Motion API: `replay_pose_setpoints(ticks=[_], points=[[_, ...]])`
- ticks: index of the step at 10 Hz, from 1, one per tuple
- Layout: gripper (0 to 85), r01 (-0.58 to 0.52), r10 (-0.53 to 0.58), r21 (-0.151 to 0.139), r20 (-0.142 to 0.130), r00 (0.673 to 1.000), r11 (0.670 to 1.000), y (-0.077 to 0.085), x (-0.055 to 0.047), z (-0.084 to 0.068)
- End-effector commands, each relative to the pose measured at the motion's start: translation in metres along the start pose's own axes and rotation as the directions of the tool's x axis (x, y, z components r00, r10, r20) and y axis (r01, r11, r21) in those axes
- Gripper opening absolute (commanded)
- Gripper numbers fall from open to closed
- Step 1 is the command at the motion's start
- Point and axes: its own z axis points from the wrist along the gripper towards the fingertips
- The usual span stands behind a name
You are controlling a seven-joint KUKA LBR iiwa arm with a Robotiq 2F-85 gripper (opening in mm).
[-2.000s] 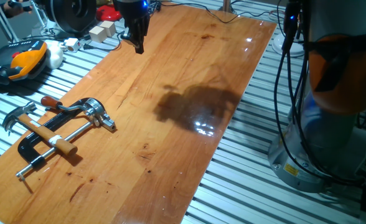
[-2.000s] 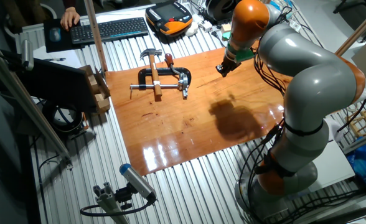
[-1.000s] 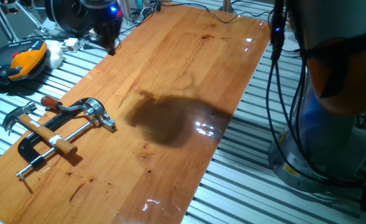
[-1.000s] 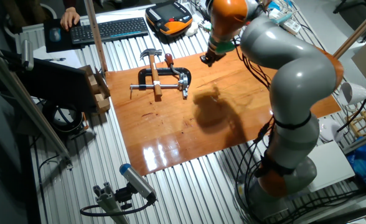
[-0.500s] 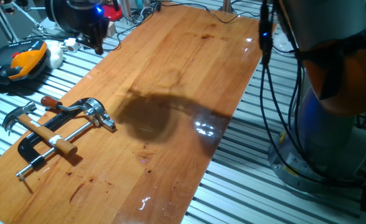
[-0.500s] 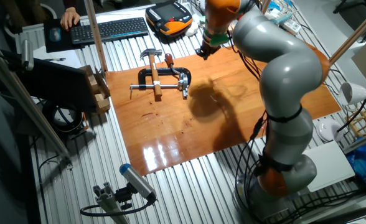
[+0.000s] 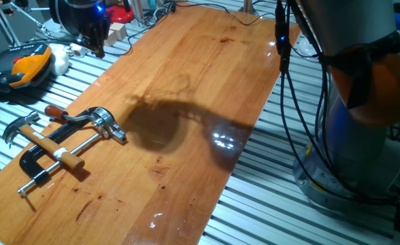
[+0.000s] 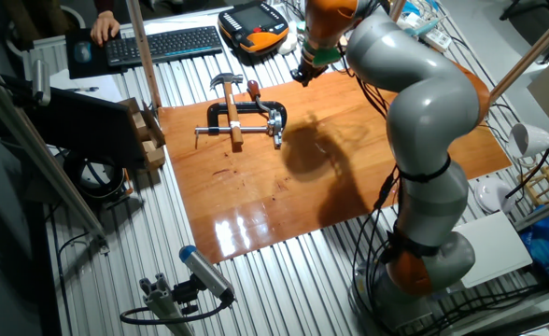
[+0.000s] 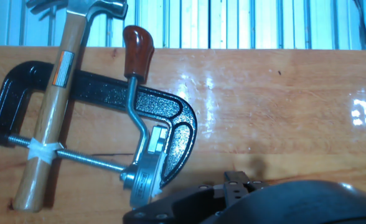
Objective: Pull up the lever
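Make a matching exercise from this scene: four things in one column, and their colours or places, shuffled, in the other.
Things:
1. lever
2. hammer
3. clamp frame
4. gripper

Descriptions:
A. black, C-shaped, flat on the board
B. wooden shaft lying across the clamp
C. slim silver arm with a reddish-brown tip
D. above the board's far edge, apart from the clamp

Pairs: 1-C, 2-B, 3-A, 4-D

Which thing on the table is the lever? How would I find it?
Look at the wooden tabletop and find the black clamp lying under the hammer. The lever is the thin bent silver arm rising from the clamp's shiny head. Only it ends in a small reddish-brown knob.
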Motion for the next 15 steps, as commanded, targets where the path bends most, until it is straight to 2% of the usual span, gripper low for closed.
replay_pose_setpoints(ticks=[1, 3, 4, 5, 6, 9, 10, 12, 15], points=[[0.0, 0.001, -0.001, 0.0, -0.001, 1.0, 1.0, 0.0, 0.0, 0.0], [0.0, 0.013, -0.013, 0.025, 0.004, 1.0, 1.0, 0.0, 0.0, 0.0], [0.0, 0.01, -0.01, 0.023, 0.003, 1.0, 1.0, 0.0, 0.0, 0.0], [0.0, 0.017, -0.016, 0.011, -0.015, 1.0, 1.0, 0.0, 0.0, 0.0], [0.0, 0.033, -0.033, 0.009, -0.021, 0.999, 0.999, 0.0, 0.0, 0.0], [0.0, 0.084, -0.084, -0.02, 0.0, 0.996, 0.996, 0.0, 0.0, 0.0], [0.0, 0.086, -0.086, -0.009, 0.014, 0.996, 0.996, 0.0, 0.0, 0.0], [0.0, 0.081, -0.08, -0.011, 0.05, 0.996, 0.997, 0.0, 0.0, 0.0], [0.0, 0.035, -0.035, -0.007, 0.071, 0.997, 0.999, 0.0, 0.0, 0.0]])
